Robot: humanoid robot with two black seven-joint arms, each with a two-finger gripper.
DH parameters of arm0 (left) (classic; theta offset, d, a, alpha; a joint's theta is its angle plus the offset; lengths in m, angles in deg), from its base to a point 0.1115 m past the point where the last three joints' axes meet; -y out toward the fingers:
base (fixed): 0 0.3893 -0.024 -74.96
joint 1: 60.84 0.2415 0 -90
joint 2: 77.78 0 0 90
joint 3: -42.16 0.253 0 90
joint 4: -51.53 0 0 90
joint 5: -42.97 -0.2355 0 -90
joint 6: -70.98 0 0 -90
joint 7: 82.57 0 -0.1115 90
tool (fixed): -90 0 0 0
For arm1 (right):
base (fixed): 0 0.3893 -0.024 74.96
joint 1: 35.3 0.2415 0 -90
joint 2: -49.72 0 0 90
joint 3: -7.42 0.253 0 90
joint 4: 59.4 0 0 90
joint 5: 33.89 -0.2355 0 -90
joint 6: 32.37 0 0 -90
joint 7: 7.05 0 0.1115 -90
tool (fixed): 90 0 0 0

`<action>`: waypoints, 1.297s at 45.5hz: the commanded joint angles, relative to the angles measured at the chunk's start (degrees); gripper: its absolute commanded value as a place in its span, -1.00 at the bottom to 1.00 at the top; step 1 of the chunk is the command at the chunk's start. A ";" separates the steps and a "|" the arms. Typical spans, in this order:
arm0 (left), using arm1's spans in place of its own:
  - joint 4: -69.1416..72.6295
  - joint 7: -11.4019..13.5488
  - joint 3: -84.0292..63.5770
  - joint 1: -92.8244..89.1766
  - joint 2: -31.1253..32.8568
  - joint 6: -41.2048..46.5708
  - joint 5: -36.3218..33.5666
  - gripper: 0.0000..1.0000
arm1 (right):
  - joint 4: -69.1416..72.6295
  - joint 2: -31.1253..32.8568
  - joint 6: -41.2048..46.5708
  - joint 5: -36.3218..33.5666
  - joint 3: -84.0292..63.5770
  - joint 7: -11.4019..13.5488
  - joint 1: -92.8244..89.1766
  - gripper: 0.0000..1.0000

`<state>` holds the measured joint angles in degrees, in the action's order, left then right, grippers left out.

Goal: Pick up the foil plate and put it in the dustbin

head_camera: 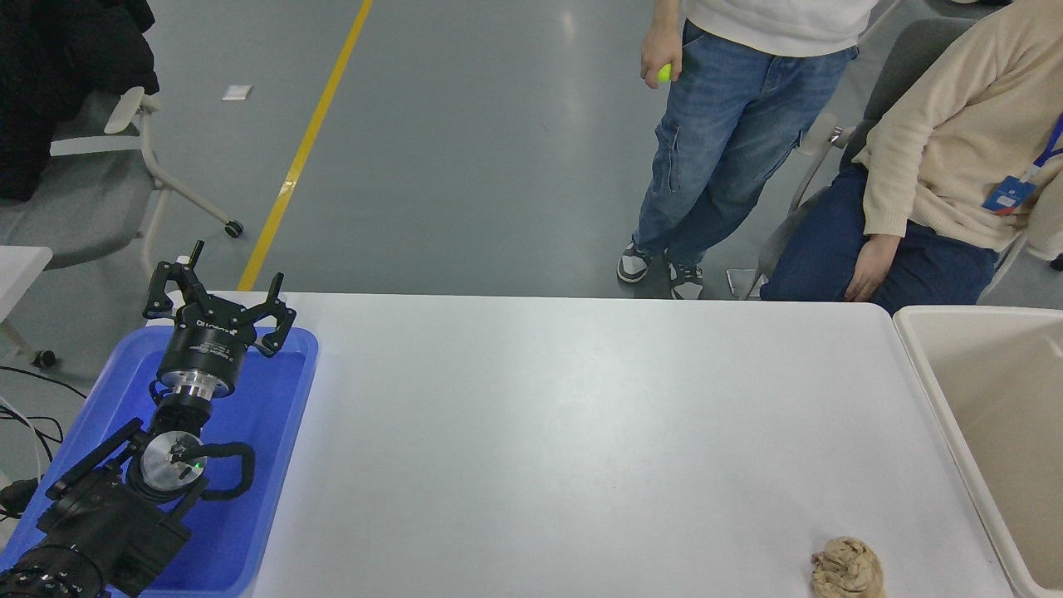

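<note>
The foil plate is out of view; no silver foil shows on the table. The dustbin (922,374), a beige bin with a thick rounded rim, stands at the right end of the table and its visible inside is bare. My left gripper (217,292) is open and empty, parked over the blue tray at the lower left. My right arm and gripper are out of view.
A blue plastic tray (286,423) lies at the table's left end under my left arm. A tan crumpled paper ball (847,567) sits near the front right edge. One person stands and another sits at the far side, top right. A chair stands at far left.
</note>
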<state>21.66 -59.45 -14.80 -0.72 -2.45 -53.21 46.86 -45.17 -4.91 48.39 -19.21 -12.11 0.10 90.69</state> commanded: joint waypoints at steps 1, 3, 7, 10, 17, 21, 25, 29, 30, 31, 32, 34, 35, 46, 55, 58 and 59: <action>-0.01 0.00 0.01 0.00 0.00 0.00 -0.02 1.00 | 16.69 8.65 -0.26 2.63 -0.68 -0.11 4.96 0.70; -0.01 0.00 0.01 0.00 0.00 0.00 0.06 1.00 | 20.39 10.06 -0.26 5.44 -0.68 -0.11 6.45 0.70; -0.01 0.00 0.01 0.00 0.00 0.00 0.07 1.00 | 28.12 13.49 -0.26 11.95 -0.68 -0.11 8.56 0.71; -0.01 0.00 0.01 0.00 0.00 0.00 -0.02 1.00 | 33.13 15.51 -0.26 14.41 -0.68 -0.11 10.14 0.72; -0.01 0.00 -0.08 0.00 0.00 -0.09 -0.02 1.00 | 44.91 20.35 0.01 16.00 -4.27 -0.11 16.11 0.86; -0.01 0.00 -0.08 0.00 0.00 -0.09 0.07 1.00 | 49.84 21.40 0.36 16.88 -10.33 -0.11 21.65 0.88; -0.01 0.00 -0.08 0.00 0.00 -0.09 0.07 1.00 | 53.53 20.79 0.36 16.88 -19.47 -0.03 28.59 0.89; -0.01 0.00 -0.08 0.00 0.00 -0.09 0.07 1.00 | 57.57 18.78 0.45 16.62 -28.43 -0.03 36.06 0.92; -0.01 0.00 -0.08 0.00 0.00 -0.09 0.07 1.00 | 58.45 18.25 0.45 16.27 -30.46 -0.03 37.82 0.92; -0.01 0.00 -0.08 0.00 0.00 -0.09 0.07 1.00 | 59.42 17.81 0.45 16.09 -32.04 -0.03 39.40 0.96; -0.01 0.00 -0.08 0.00 0.00 -0.09 0.07 1.00 | 60.12 17.37 0.45 16.00 -33.45 -0.03 40.98 1.00; -0.01 0.00 -0.08 0.00 0.00 -0.09 0.07 1.00 | 62.05 16.75 0.71 15.83 -35.83 -0.03 43.88 1.00; -0.01 0.00 -0.08 0.00 0.00 -0.09 0.07 1.00 | 63.02 16.49 0.88 15.83 -36.71 -0.03 45.29 1.00; -0.01 0.00 -0.08 0.00 0.00 0.00 0.07 1.00 | 64.44 11.57 4.49 15.65 -42.34 -0.03 53.21 1.00; -0.01 0.00 -0.08 0.00 0.00 0.00 0.07 1.00 | 66.36 9.72 7.91 15.21 -47.78 -0.64 61.29 1.00; -0.01 0.00 -0.08 0.00 0.00 0.00 0.07 1.00 | 67.42 9.54 13.08 15.12 -49.19 -0.64 64.89 1.00; -0.01 0.00 -0.08 0.00 0.00 -0.09 0.07 1.00 | 67.51 9.54 15.19 15.12 -49.98 -0.64 66.12 1.00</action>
<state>21.65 -59.45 -14.88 -0.72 -2.46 -53.28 46.92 19.09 6.59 54.08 -3.71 -55.25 -0.22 145.55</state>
